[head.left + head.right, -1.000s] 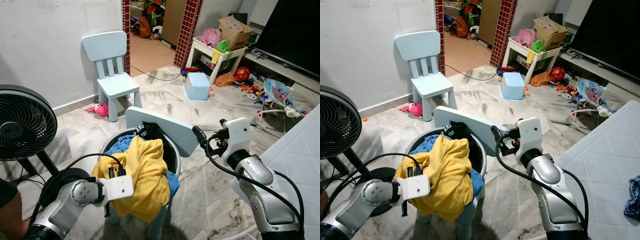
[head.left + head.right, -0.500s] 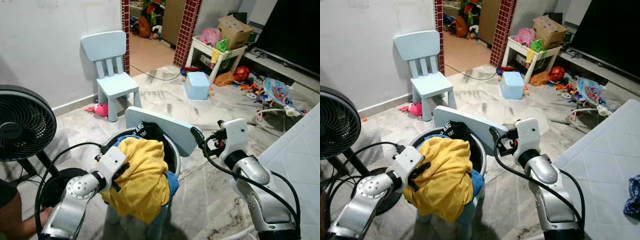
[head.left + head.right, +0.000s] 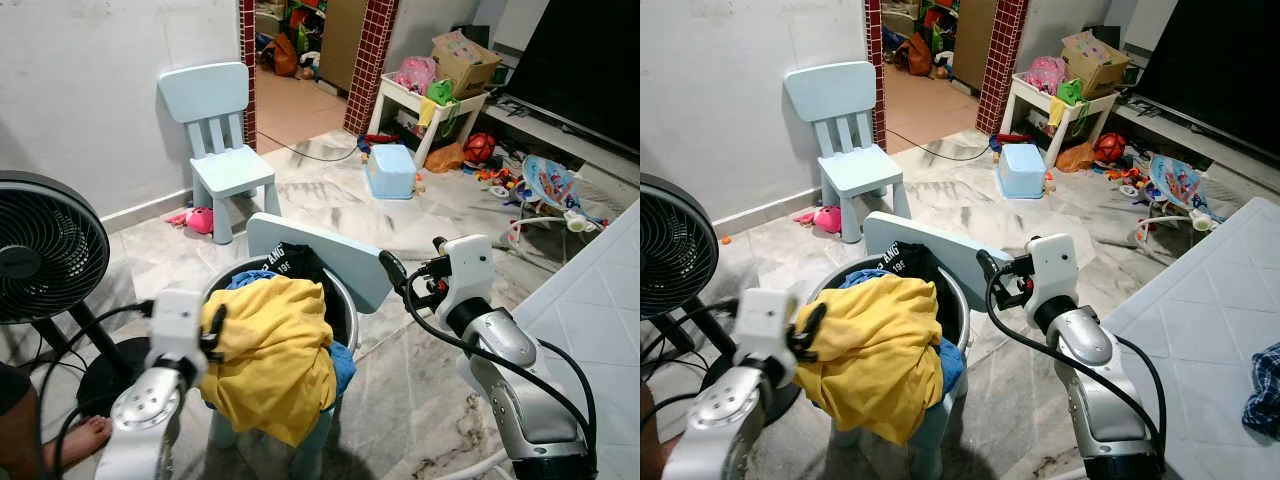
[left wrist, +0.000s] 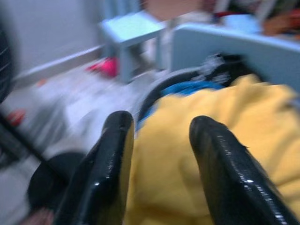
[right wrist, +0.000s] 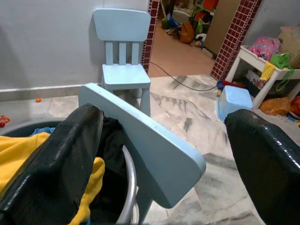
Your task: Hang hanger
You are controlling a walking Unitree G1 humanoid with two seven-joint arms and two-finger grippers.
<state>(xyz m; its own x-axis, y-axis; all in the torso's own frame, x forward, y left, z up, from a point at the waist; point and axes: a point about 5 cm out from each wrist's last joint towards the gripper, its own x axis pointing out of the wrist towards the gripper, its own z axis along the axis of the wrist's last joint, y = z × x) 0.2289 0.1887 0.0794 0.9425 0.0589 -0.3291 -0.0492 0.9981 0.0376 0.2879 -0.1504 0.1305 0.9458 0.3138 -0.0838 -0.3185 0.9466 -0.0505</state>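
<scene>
No hanger can be made out. A yellow garment is heaped over a round metal basket, with blue cloth and a black garment under it. The basket sits on a small light-blue chair. My left gripper is at the yellow garment's left edge; in the left wrist view its fingers stand open with yellow cloth just beyond them. My right gripper hovers open beside the chair back, to the right of the basket, holding nothing.
A black floor fan stands close on the left, with a person's foot below it. A second blue chair is by the wall. Toys, a white table and a blue box lie behind. A white tiled surface borders the right.
My left arm has swung from the front of the yellow garment round to the basket's left side, and its gripper has risen. The right arm has barely moved.
</scene>
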